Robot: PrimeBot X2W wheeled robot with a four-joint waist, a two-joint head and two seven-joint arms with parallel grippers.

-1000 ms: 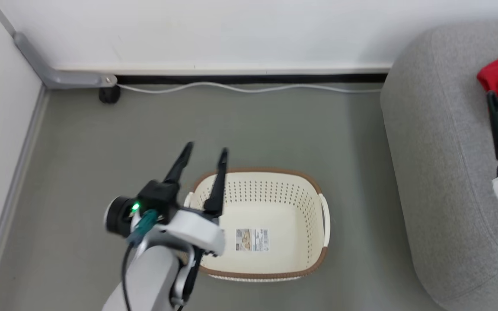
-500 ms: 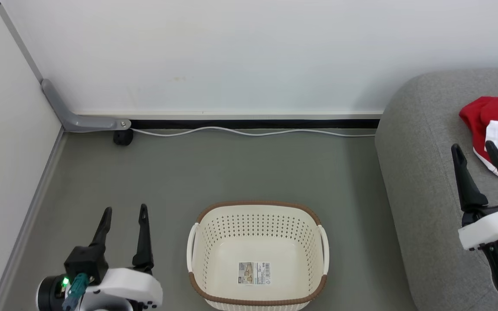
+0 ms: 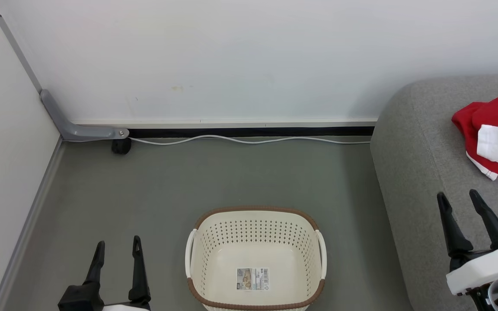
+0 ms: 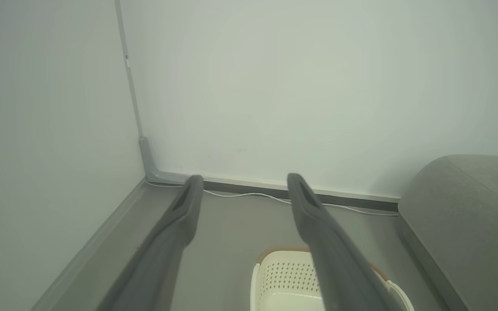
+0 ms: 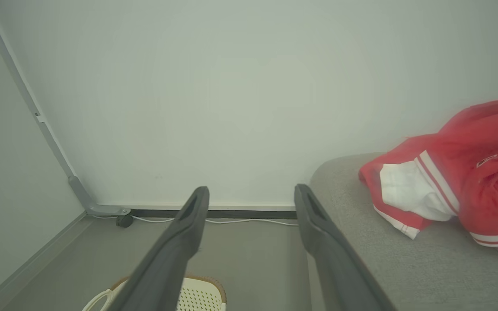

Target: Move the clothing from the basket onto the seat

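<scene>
L gripper [image 3: 118, 244] & R gripper [image 3: 456, 196] fingers were spread, empty; laundry basket [image 3: 255, 209] was bare. Risk: R gripper snagging red clothing [image 3: 482, 114] off sofa [image 3: 413, 172].

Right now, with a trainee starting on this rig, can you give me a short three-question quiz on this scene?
1. True or false: the basket holds no clothing.
2. Fill in: the left gripper and right gripper are both ____.
3. The clothing lies: A in the basket, B on the seat, C in the right gripper.
Key: 1 true; 2 open; 3 B.
</scene>
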